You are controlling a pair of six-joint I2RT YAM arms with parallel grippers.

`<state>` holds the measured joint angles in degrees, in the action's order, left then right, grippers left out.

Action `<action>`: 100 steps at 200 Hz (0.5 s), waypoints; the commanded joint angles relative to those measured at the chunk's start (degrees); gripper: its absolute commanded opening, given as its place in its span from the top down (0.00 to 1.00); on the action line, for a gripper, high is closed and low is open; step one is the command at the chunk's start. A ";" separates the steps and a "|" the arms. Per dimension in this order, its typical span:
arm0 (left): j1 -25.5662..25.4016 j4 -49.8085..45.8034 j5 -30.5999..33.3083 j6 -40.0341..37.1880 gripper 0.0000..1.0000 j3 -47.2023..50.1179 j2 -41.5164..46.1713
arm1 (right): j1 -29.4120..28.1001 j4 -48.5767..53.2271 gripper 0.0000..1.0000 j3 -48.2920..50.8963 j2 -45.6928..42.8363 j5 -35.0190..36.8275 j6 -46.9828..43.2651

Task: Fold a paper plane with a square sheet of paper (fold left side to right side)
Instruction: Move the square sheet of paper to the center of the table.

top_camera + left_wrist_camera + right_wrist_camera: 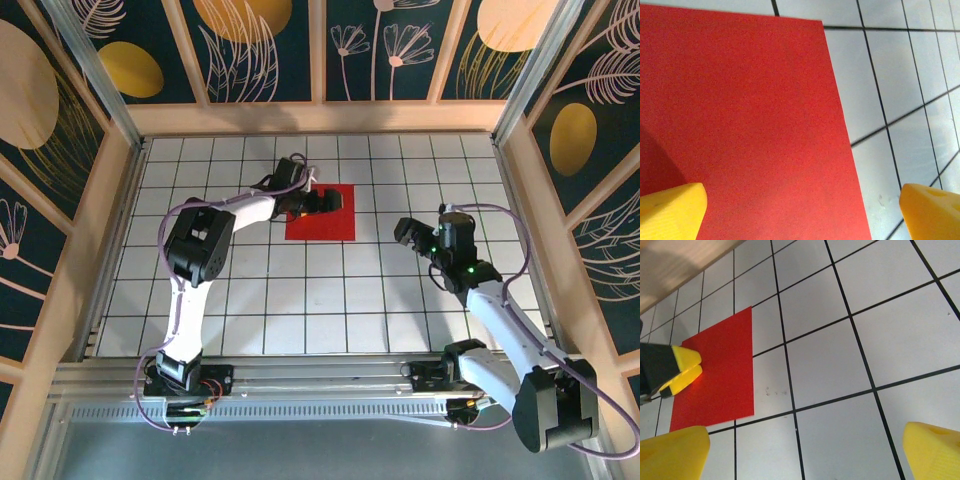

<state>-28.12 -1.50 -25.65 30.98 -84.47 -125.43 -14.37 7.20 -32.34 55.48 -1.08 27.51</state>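
The square sheet of paper [322,222] lies flat and uncreased on the white grid table, bright red and about two tiles wide. My left gripper [328,203] hovers low over its far left part, open. In the left wrist view its yellow fingertips [671,209] stand wide apart with the red paper [740,120] beneath them and nothing held. My right gripper [410,238] is open over bare tiles to the right of the sheet. The right wrist view shows the paper [722,375] to its left, with the left gripper's fingers [684,366] over the paper's edge.
The white grid table [300,300] is walled by a wooden frame [320,118] at the back and on both sides. Bare tiles lie in front of the paper and to its right [840,370]. The arm bases sit on the rail [320,375] at the near edge.
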 commanded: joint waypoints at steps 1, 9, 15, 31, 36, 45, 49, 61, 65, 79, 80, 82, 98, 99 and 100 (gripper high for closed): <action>-2.43 -5.77 -1.53 1.63 0.01 8.81 1.26 | -0.56 1.29 0.04 -2.45 0.96 0.02 -0.61; -2.84 -4.59 -1.37 2.60 0.01 11.65 2.76 | -0.57 1.41 0.05 -2.83 1.55 -0.58 -0.61; -3.22 -3.51 -1.26 3.48 0.01 13.80 3.96 | -0.53 1.63 0.06 -3.13 1.93 -0.95 -0.61; -4.55 -0.57 -0.68 6.20 0.01 19.19 7.29 | -0.66 2.03 0.10 -3.99 3.59 -2.16 -0.55; -5.06 0.31 -0.38 7.04 0.01 20.64 8.30 | -0.70 2.16 0.10 -4.29 4.23 -2.48 -0.44; -5.96 1.33 0.02 8.60 0.01 22.98 9.88 | -0.90 2.20 0.11 -4.72 5.46 -2.95 -0.27; -6.28 1.78 0.19 9.27 0.01 24.23 10.58 | -1.00 2.24 0.11 -4.91 6.08 -3.16 -0.18; -7.47 3.42 1.03 11.41 0.01 27.10 12.46 | -1.63 2.23 0.11 -5.57 8.19 -3.48 -0.11; -7.76 3.86 1.33 12.01 0.01 27.90 13.05 | -1.92 2.25 0.11 -5.83 8.93 -3.41 -0.09; -9.01 4.85 2.35 13.87 0.01 30.59 14.68 | -3.20 2.51 0.11 -7.11 11.91 -3.08 -0.34; -9.04 4.89 2.40 13.99 0.01 30.77 14.77 | -3.34 2.58 0.11 -7.25 12.14 -3.07 -0.39; -9.19 5.03 2.52 14.23 0.01 30.99 15.01 | -3.45 2.61 0.10 -7.32 12.39 -3.01 -0.41; -9.67 6.76 3.23 16.44 0.01 33.11 17.13 | -5.27 3.29 0.09 -9.44 16.30 -1.73 -1.00; -9.72 6.85 3.24 16.59 0.01 33.25 17.22 | -5.34 3.32 0.09 -9.56 16.62 -1.69 -1.03; -9.70 6.94 3.24 16.71 0.01 33.42 17.27 | -5.46 3.33 0.09 -9.62 16.91 -1.58 -1.04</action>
<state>-36.42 11.25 -22.90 40.03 -56.42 -107.90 -17.52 8.51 -38.46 68.20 -3.42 27.33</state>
